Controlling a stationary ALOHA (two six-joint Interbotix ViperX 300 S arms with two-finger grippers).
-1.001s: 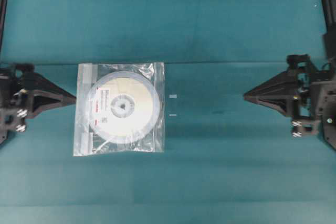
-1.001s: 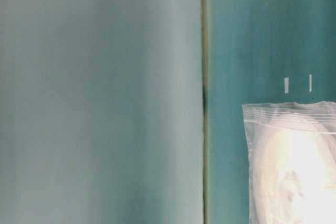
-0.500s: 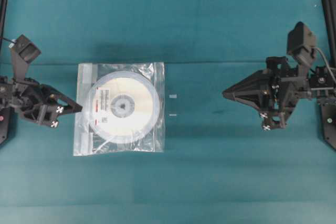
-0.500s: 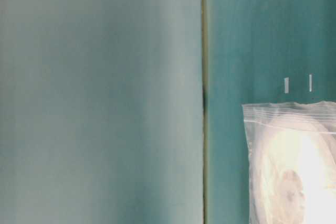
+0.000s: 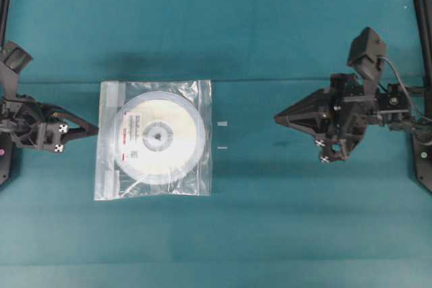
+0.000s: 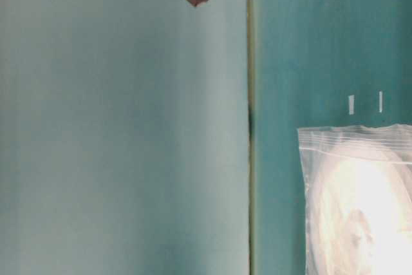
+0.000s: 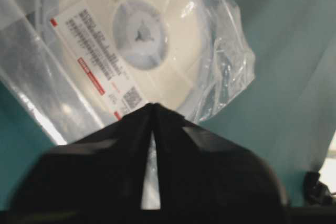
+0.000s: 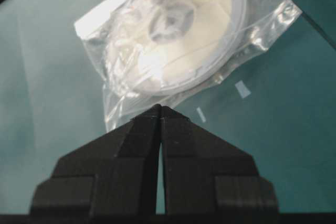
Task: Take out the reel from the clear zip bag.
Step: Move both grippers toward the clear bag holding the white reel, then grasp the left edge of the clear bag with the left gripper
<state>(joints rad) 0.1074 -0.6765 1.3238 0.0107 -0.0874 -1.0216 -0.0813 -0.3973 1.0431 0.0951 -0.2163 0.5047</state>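
Reel sealed inside bag, print unreadable; left gripper barely parted beside bag, right gripper closed, well apart.

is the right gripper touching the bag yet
Apart. The overhead view shows the right gripper well right of the bag, with bare table and two small white marks between them.
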